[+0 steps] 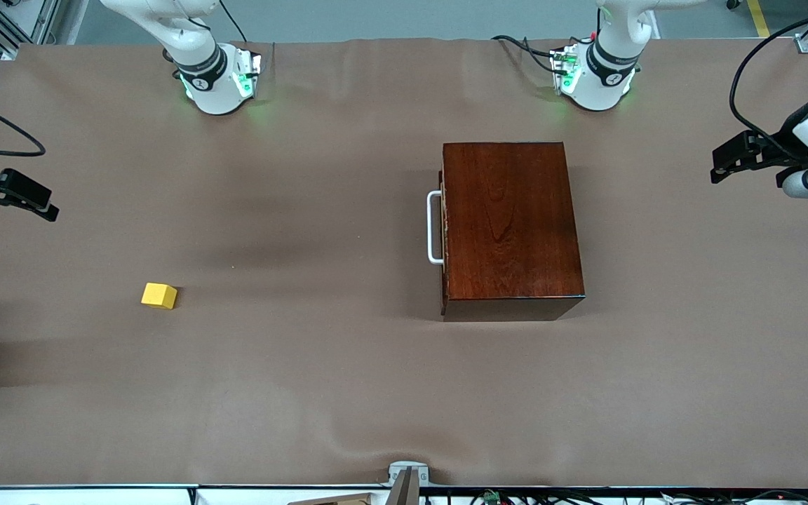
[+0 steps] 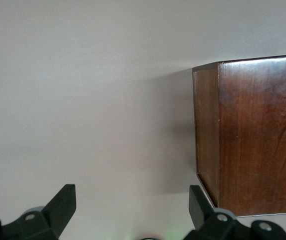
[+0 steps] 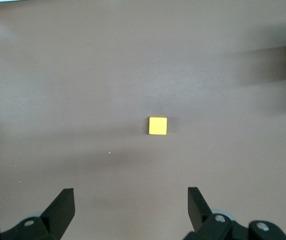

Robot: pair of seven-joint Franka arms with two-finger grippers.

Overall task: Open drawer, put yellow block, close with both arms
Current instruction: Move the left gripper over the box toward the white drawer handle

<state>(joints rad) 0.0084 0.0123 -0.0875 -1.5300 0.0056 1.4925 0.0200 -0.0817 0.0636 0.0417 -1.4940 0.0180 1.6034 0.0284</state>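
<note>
**A:** Start nearest the front camera. What lies on the bench (image 1: 348, 393)?

**B:** The yellow block (image 1: 159, 295) comes first, alone on the brown cover toward the right arm's end, touching nothing. In the right wrist view it shows as a small square (image 3: 157, 126) on bare cover.

**A:** And the container?

**B:** The dark wooden box (image 1: 509, 224) stands toward the left arm's end, well apart from the block and a little farther from the front camera. Its drawer (image 1: 444, 226) is pushed in, its front flush with the box, so I cannot tell what is inside. The white bar handle (image 1: 434, 227) sticks out from the side that faces the right arm's end.

**A:** The hands?

**B:** The right hand (image 3: 131, 200) hangs in the air over the right arm's end of the bench, fingers spread wide, holding nothing; the block lies below. The left hand (image 2: 133, 197) is up over the left arm's end, beside the box, fingers also spread wide and empty. One corner of the box shows near one of its fingers (image 2: 198, 200).

**A:** Farthest?

**B:** The two green-lit bases, the right arm's (image 1: 218, 81) and the left arm's (image 1: 597, 77).
</note>
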